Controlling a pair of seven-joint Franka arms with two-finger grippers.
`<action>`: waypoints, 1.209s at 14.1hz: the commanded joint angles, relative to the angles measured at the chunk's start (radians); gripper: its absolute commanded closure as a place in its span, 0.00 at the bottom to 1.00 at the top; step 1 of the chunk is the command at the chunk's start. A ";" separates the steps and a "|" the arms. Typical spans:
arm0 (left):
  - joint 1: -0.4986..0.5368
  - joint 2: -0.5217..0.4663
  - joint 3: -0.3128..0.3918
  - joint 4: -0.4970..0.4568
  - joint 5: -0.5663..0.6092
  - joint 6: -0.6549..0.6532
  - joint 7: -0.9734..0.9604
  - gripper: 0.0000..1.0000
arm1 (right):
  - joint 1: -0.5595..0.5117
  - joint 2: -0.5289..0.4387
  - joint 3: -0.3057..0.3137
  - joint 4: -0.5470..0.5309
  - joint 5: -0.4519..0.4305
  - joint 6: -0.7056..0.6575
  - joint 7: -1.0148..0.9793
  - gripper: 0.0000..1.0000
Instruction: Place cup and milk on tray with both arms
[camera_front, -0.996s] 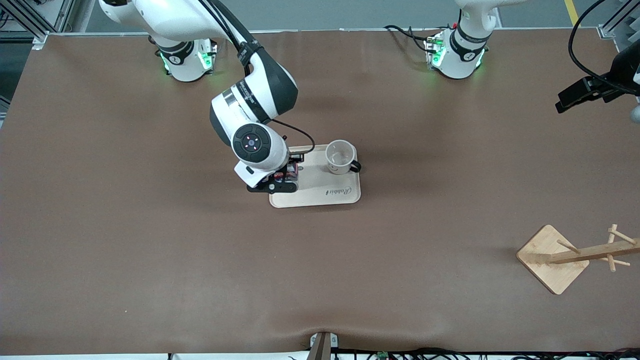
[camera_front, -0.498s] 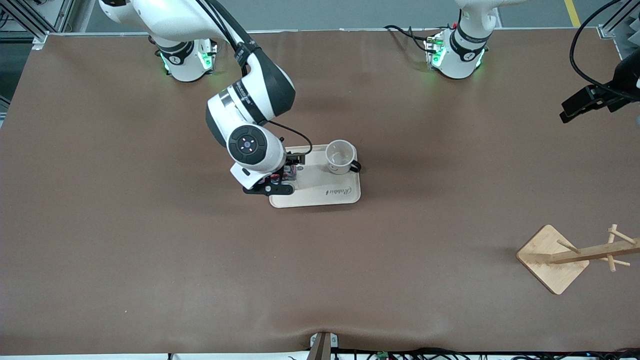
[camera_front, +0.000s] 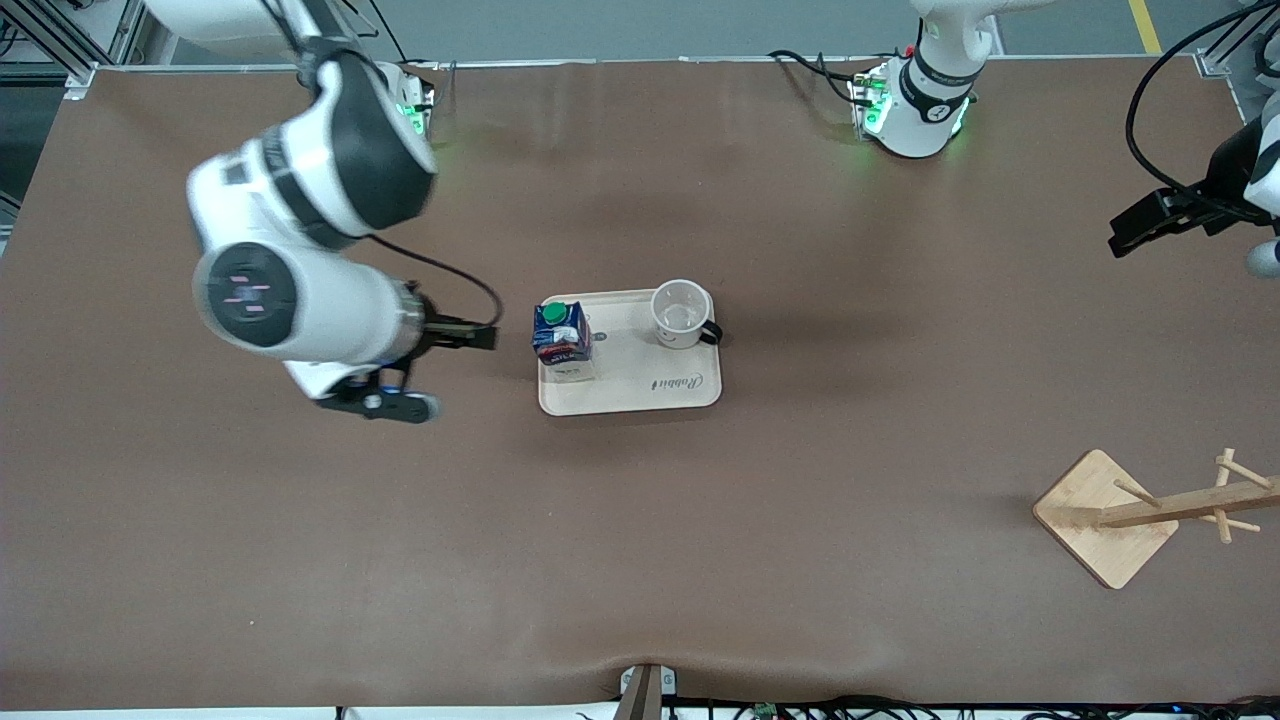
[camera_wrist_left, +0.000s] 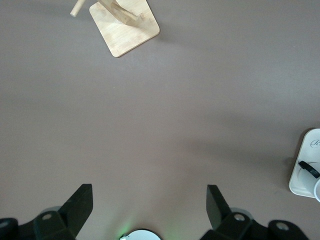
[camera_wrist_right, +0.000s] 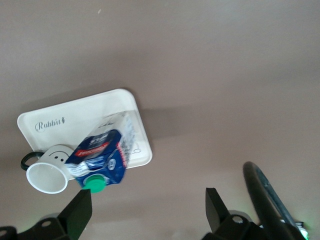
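The cream tray (camera_front: 640, 392) lies mid-table. The milk carton (camera_front: 561, 335) with its green cap stands upright on the tray's end toward the right arm. The white cup (camera_front: 681, 314) stands on the tray's corner toward the left arm, black handle out. Both show in the right wrist view: milk (camera_wrist_right: 100, 155), cup (camera_wrist_right: 47, 175), tray (camera_wrist_right: 80, 117). My right gripper (camera_front: 425, 370) is open and empty, up over bare table beside the tray. My left gripper (camera_front: 1150, 222) is open and empty, raised at the left arm's end of the table; its wrist view shows the tray's edge (camera_wrist_left: 302, 170).
A wooden rack with a square base (camera_front: 1105, 517) and pegs lies near the front camera at the left arm's end of the table; it also shows in the left wrist view (camera_wrist_left: 125, 25). Brown table mat all around.
My right gripper has let go of the milk, left it standing on the tray, and pulled away and up toward the right arm's end. The left arm barely moved.
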 joint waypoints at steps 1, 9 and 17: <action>0.007 -0.031 -0.006 -0.034 0.030 0.024 0.025 0.00 | -0.071 -0.059 0.004 0.014 -0.010 -0.060 -0.039 0.00; 0.011 -0.057 0.004 -0.039 0.027 0.022 0.034 0.00 | -0.295 -0.388 -0.005 -0.240 -0.134 -0.015 -0.237 0.00; 0.014 -0.031 0.004 -0.003 0.022 0.024 0.043 0.00 | -0.331 -0.604 -0.013 -0.435 -0.215 0.040 -0.330 0.00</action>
